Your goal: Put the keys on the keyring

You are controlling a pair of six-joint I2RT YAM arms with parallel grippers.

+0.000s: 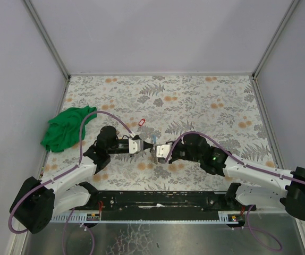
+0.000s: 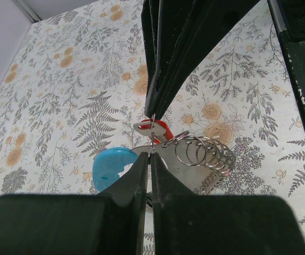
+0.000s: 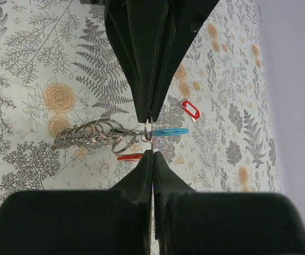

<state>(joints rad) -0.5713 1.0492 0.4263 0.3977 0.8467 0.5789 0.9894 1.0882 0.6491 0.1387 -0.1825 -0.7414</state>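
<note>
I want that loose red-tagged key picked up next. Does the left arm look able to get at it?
Probably not: the way to the key is free, but the left gripper has its jaws shut on the keyring.

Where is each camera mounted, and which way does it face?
Top external: above and behind the bases, looking down on the floral-patterned table; both arms show.
Left wrist: on the left arm, looking along its own shut left end effector toward the right end effector's tips.
Right wrist: on the right arm, the reverse direction, its own fingers at bottom.
Shared: both wrist views show the bunch of silver metal rings beside the meeting tips.
</note>
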